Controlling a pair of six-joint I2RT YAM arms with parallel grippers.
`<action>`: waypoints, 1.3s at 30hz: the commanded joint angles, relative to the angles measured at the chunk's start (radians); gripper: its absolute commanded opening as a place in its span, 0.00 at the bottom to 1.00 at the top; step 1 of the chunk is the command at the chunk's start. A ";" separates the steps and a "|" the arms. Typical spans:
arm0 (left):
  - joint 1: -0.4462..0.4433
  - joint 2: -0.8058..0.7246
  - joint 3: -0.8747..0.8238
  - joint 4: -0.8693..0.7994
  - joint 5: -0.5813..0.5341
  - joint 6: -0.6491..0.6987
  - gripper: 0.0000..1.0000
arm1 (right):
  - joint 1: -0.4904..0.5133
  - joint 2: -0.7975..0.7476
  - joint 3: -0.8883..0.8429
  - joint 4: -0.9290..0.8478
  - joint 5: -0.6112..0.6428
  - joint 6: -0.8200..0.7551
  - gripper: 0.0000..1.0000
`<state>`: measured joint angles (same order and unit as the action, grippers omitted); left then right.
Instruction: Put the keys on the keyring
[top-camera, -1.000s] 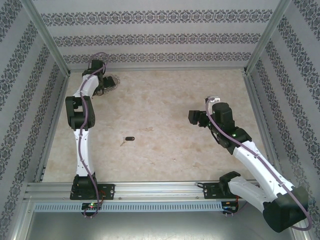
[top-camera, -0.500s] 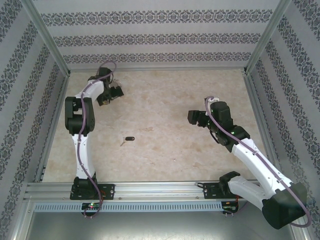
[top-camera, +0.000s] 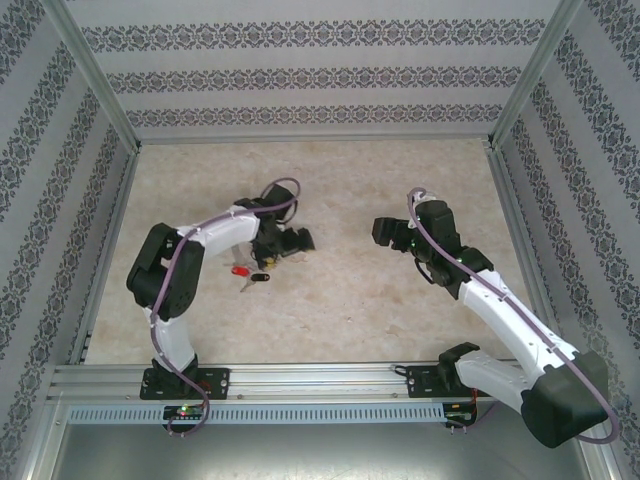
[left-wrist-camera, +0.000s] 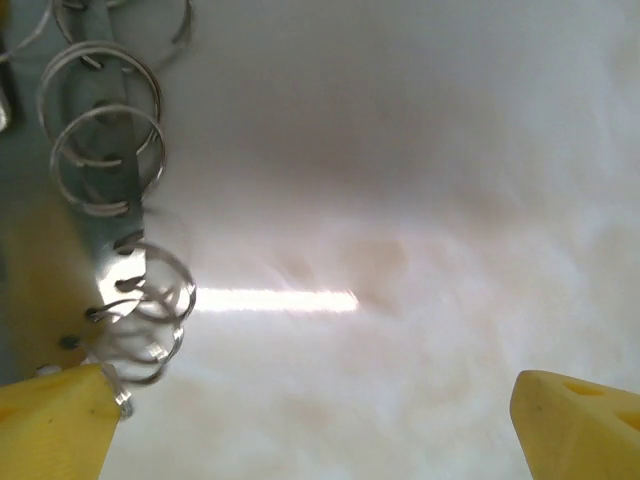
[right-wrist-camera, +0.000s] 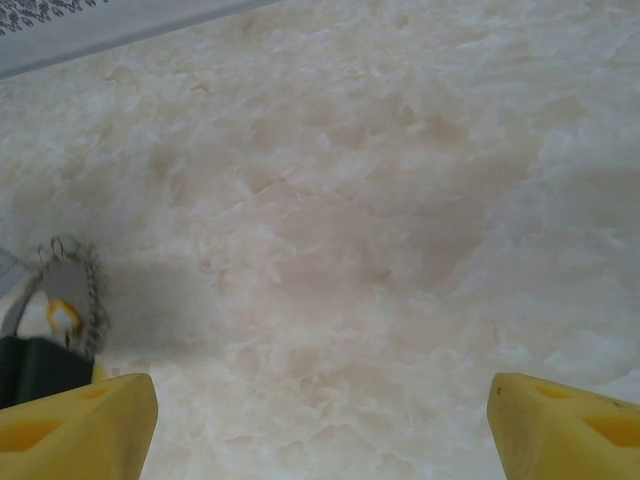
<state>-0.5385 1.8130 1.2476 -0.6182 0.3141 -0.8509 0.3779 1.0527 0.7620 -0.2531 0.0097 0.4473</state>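
- Top external view: your left arm (top-camera: 190, 250) is folded in over the middle of the table (top-camera: 350, 170), and its left gripper (top-camera: 293, 241) sits low, just beyond the key.
- The key (top-camera: 260, 277), with a black head and a short silver blade, lies flat on the table on the near side of that gripper. A red tag (top-camera: 240, 269) lies just beside it on the left.
- On the left wrist view, the left gripper (left-wrist-camera: 310, 385) has its yellow fingers (left-wrist-camera: 50, 420) spread wide apart. Only pale table surface shows between them.
- The keyring (left-wrist-camera: 100, 170) runs down the left edge of that view as a string of silvery rings, ending right at the left finger. The lowest rings are blurred, so they may be hooked on the finger or only brushing it; you cannot tell from here.
- Your right gripper (top-camera: 383, 232) hangs over the right half of the table, well apart from the key.
- On the right wrist view, the right gripper (right-wrist-camera: 320, 400) also has its fingers spread, with bare marbled table between them. At the left edge the keyring (right-wrist-camera: 65, 285) shows as a thin loop strung with small pieces, above a dark block.
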 joint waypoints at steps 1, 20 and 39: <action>0.026 -0.109 0.055 -0.073 -0.061 -0.039 1.00 | 0.016 0.032 0.002 0.037 -0.026 0.027 0.86; 0.484 -0.574 -0.083 -0.360 -0.011 0.234 1.00 | 0.572 0.535 0.247 -0.076 -0.378 -0.294 0.63; 0.555 -0.725 -0.434 -0.205 0.169 0.190 0.98 | 0.650 0.661 0.439 -0.110 -0.162 0.740 0.38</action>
<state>0.0086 1.1095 0.8200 -0.8806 0.4286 -0.6579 1.0153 1.7615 1.2068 -0.4103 -0.2279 0.9779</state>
